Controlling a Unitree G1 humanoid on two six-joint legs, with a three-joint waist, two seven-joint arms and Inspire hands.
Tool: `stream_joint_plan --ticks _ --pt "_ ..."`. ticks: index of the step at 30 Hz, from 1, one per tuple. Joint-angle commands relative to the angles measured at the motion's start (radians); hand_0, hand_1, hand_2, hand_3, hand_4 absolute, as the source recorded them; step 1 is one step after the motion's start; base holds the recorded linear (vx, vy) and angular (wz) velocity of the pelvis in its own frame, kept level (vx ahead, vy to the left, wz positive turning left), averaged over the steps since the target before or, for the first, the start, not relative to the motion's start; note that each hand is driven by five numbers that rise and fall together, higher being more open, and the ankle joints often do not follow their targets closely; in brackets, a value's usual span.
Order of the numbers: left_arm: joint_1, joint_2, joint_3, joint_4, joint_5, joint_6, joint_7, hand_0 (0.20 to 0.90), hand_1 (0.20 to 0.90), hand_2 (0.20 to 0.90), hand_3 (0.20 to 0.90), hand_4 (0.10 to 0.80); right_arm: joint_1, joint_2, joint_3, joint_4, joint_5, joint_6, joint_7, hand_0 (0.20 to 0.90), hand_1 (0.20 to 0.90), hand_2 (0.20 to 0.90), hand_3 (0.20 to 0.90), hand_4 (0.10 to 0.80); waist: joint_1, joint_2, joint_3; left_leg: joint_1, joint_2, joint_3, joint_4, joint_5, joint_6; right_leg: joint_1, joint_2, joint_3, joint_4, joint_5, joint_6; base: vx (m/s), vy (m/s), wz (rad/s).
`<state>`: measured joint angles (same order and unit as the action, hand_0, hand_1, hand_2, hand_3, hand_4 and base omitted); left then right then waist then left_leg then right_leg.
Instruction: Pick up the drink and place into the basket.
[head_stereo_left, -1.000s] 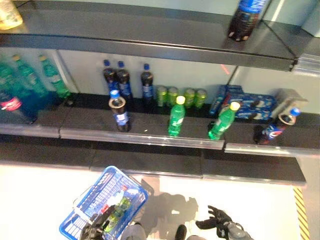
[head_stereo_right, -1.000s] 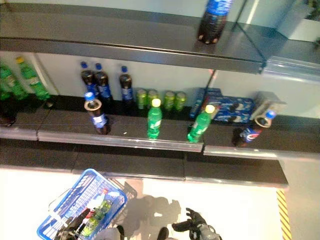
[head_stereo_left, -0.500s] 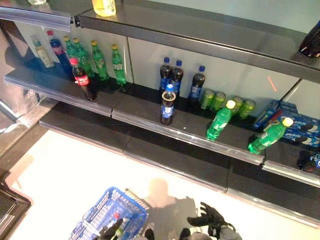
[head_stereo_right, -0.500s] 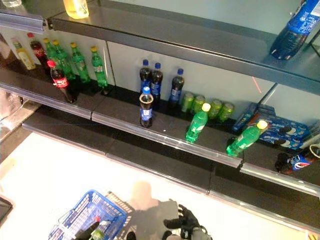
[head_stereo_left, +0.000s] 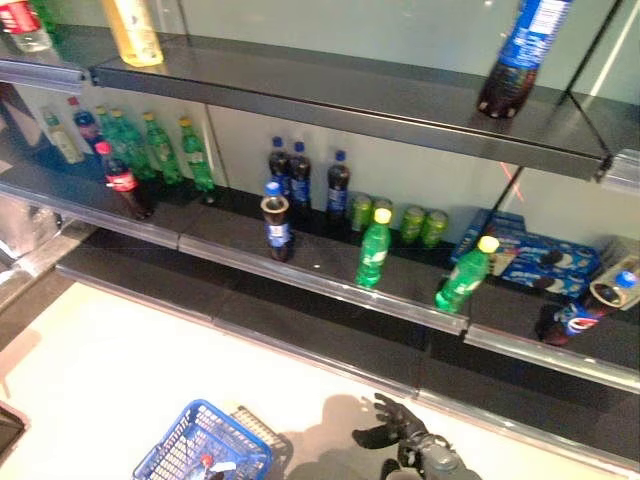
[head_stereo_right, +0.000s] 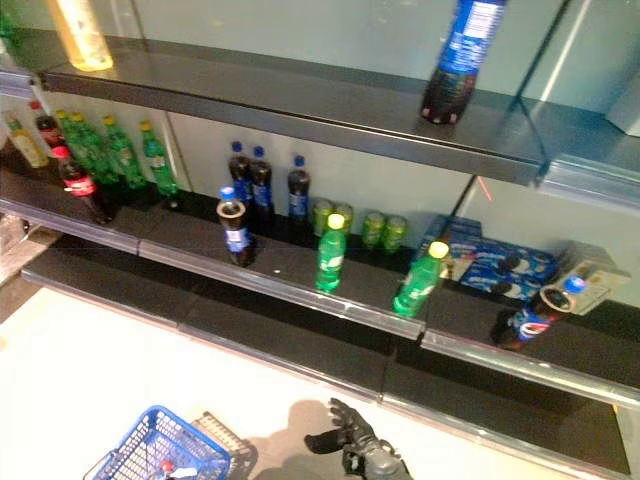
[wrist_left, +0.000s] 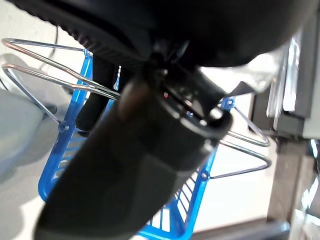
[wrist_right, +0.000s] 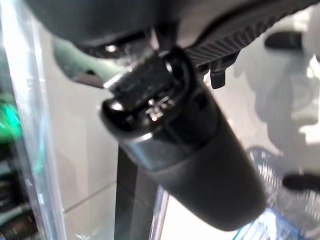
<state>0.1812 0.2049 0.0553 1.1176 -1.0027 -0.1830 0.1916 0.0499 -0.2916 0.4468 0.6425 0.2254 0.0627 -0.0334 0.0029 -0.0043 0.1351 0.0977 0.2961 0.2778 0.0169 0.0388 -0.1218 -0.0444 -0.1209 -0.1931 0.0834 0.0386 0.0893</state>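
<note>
The blue basket (head_stereo_left: 205, 452) hangs low at the left, off the floor, with a drink inside it. My left hand (wrist_left: 150, 150) is shut on its thin wire handles (wrist_left: 45, 60). My right hand (head_stereo_left: 398, 432) is low in front of the shelves, open with fingers spread, and holds nothing; it also shows in the right wrist view (wrist_right: 185, 150). On the middle shelf's front edge stand a dark cola bottle with a blue cap (head_stereo_left: 275, 215) and a green bottle (head_stereo_left: 373, 248). Another green bottle (head_stereo_left: 465, 275) stands there. All stand well beyond my right hand.
The shelf unit (head_stereo_left: 320, 280) fills the far side. Behind stand dark bottles (head_stereo_left: 300, 175), green cans (head_stereo_left: 400, 222) and blue packets (head_stereo_left: 530, 262). A red-labelled cola bottle (head_stereo_left: 125, 182) and green bottles (head_stereo_left: 160, 148) stand left. A cola bottle (head_stereo_left: 580, 312) stands right. A large cola bottle (head_stereo_left: 520, 55) stands on top.
The camera has moved, so the shelves sit differently in the picture and more of the top shelf shows. My right hand stays open and low. The basket still hangs from my left hand.
</note>
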Motion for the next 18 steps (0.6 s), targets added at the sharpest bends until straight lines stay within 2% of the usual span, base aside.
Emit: stream_joint_plan --ticks 1,2,3,5,9,13,18 --pt "-0.113 -0.018 -0.041 -0.134 0.01 -0.067 -0.078 0.3 0.3 0.3 0.2 0.1 -0.023 -0.044 -0.007 -0.131 -0.005 -0.019 0.037 0.9 0.9 0.9 0.9 0.8 -0.017 -0.058 0.017 -0.082 -0.023 -0.025 0.14 0.034 0.005 0.087 -0.042 -0.043 -0.091 0.018 -0.001 -0.016 -0.197 0.04" --pt "-0.111 -0.03 -0.052 -0.139 0.023 -0.074 -0.09 0.3 0.3 0.3 0.2 0.1 -0.017 -0.054 -0.013 -0.126 -0.011 -0.038 0.052 0.9 0.9 0.9 0.9 0.8 -0.015 -0.06 0.017 -0.09 -0.059 -0.045 0.117 0.025 0.011 0.091 -0.037 -0.046 -0.1 0.018 -0.001 0.02 -0.105 0.2" --pt "-0.106 -0.035 -0.06 -0.142 0.03 -0.078 -0.097 0.3 0.3 0.3 0.2 0.1 -0.017 -0.058 -0.013 -0.121 -0.027 -0.05 0.064 0.9 0.9 0.9 0.9 0.8 -0.012 -0.057 0.017 -0.089 -0.08 -0.069 0.076 0.021 0.014 0.087 -0.035 -0.041 -0.1 0.018 0.001 0.03 0.003 0.16" --pt "-0.109 -0.041 -0.077 -0.146 0.051 -0.076 -0.098 0.3 0.3 0.3 0.2 0.1 -0.014 -0.066 -0.01 -0.125 -0.044 -0.067 0.07 0.9 0.9 0.9 0.9 0.8 -0.008 -0.045 0.015 -0.092 -0.104 -0.101 -0.003 0.043 0.014 0.081 -0.026 -0.038 -0.099 0.015 0.001 0.032 0.054 0.15" --pt "-0.106 -0.036 -0.097 -0.159 0.118 -0.041 -0.059 0.3 0.3 0.3 0.2 0.1 -0.023 -0.08 0.013 -0.166 -0.084 -0.102 0.081 0.9 0.9 0.9 0.9 0.8 0.003 -0.04 0.01 -0.071 -0.113 -0.142 -0.05 0.05 0.011 0.09 -0.033 -0.049 -0.102 0.012 0.006 0.04 0.081 0.2" --pt "-0.099 -0.02 -0.104 -0.163 0.13 -0.024 -0.041 0.3 0.3 0.3 0.2 0.1 -0.025 -0.103 0.035 -0.266 -0.093 -0.111 0.104 0.9 0.9 0.9 0.9 0.8 0.001 -0.037 0.002 -0.044 -0.115 -0.124 -0.073 0.053 0.01 0.107 -0.045 -0.06 -0.101 0.01 0.016 0.082 0.069 0.02" --pt "-0.08 0.009 -0.087 -0.167 0.134 -0.024 -0.055 0.3 0.3 0.3 0.2 0.1 -0.047 -0.181 0.04 -0.534 -0.119 -0.104 0.138 0.9 0.9 0.9 0.9 0.8 0.0 -0.038 -0.013 -0.002 -0.13 -0.096 -0.077 0.025 0.028 0.129 -0.062 -0.055 -0.096 0.008 0.035 0.105 0.07 -0.03"
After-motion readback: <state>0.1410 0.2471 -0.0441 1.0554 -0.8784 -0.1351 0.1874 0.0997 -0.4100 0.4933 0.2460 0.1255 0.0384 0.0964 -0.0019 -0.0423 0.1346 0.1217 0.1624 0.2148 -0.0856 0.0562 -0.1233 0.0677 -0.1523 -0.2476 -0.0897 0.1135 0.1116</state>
